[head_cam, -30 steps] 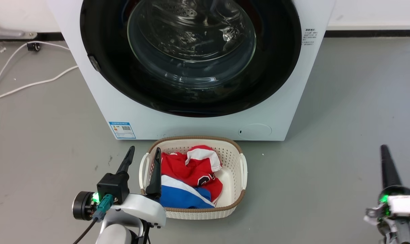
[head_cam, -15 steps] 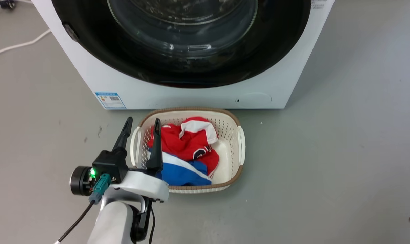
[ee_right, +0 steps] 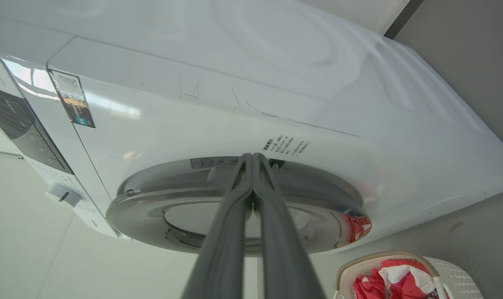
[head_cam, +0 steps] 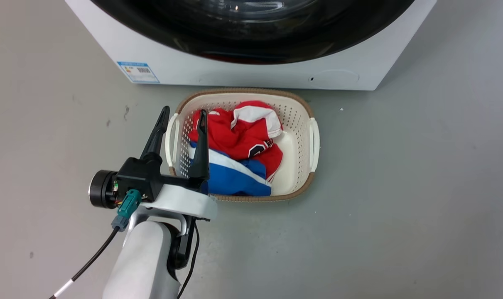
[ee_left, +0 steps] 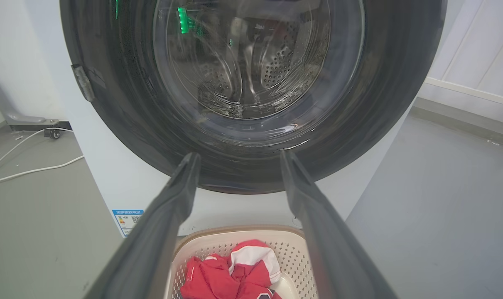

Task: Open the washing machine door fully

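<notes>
Washing machine door [ee_left: 126, 124] is ajar, a little off the front of the washing machine [head_cam: 243, 77], and nothing is pulling it yet. Closest in, the left gripper [head_cam: 183, 111] hangs low with its two fingers wide apart and nothing between them. One finger is over the floor and the other is over the left edge of the basket [head_cam: 313, 137]. It sits by the basket just as it did a second ago. The basket has red, white and blue clothes [head_cam: 234, 133] in it and stands right in front of the machine. One new thing is the head camera: it now looks further down, so the machine slides up to the top of the head view (the machine itself does not move). The other new thing is the right gripper [ee_right: 251, 158]. A second ago it sat low at the side with its fingers pointing up. Now its own camera looks across the white front. Its fingers are pressed together, holding nothing, and the tips point at the edge of the round door where it stands off the white front. I cannot tell if the tips touch that edge. My guess is that the right arm is going for the door's edge, to poke in behind it and swing it out. So the job is only just starting.
</notes>
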